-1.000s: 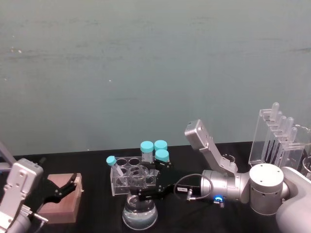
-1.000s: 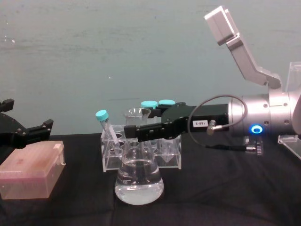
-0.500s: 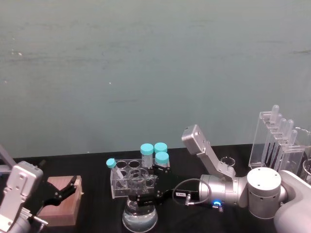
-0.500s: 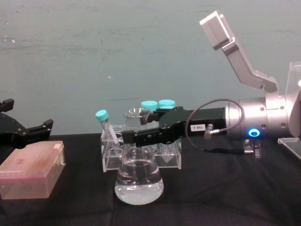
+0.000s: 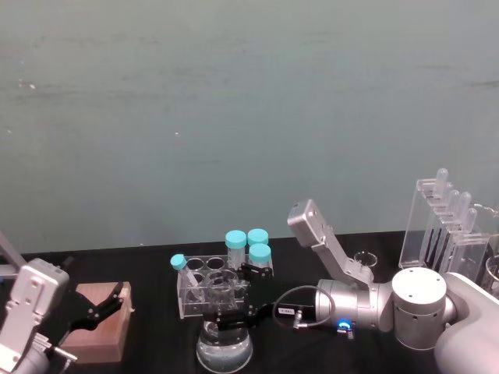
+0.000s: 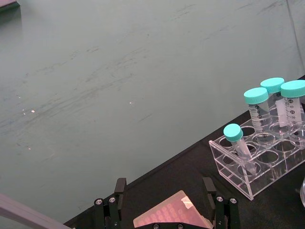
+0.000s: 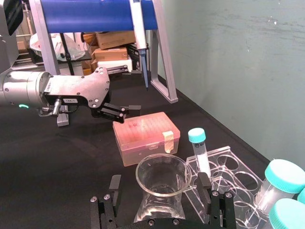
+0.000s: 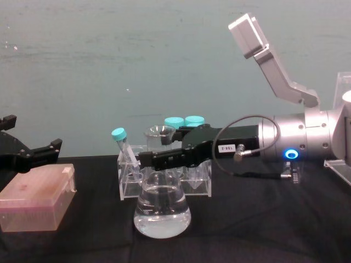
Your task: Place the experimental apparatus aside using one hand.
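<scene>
I have the right gripper (image 7: 160,182) reaching in from the right, low over the black desk (image 8: 247,230), and it is released; its two black fingers (image 7: 113,185) stand spread on either side of the neck of the conical flask (image 8: 162,215), with a gap showing between each finger and the glass in the right wrist view; I see no contact yet. The flask stands upright at the front of the desk, more than half full of clear liquid, and its wide mouth rises above the level of the fingers. Just behind it sits a clear tube rack (image 5: 204,287); one small teal-capped tube (image 8: 122,143) leans in the rack's left end, and three larger teal-capped tubes (image 5: 248,240) stand upright at its right end. The right arm's blue ring (image 8: 289,154) glows on the silver wrist.

The tall acrylic pipette stand (image 5: 446,224) is at the far right of the desk, well apart from the flask; a small glass beaker (image 5: 364,257) sits beyond the right arm, between the rack and that stand.

The left gripper (image 5: 105,302) hangs at the left edge, also spread wide, just above a pink lidded box (image 8: 34,204), holding nothing.
</scene>
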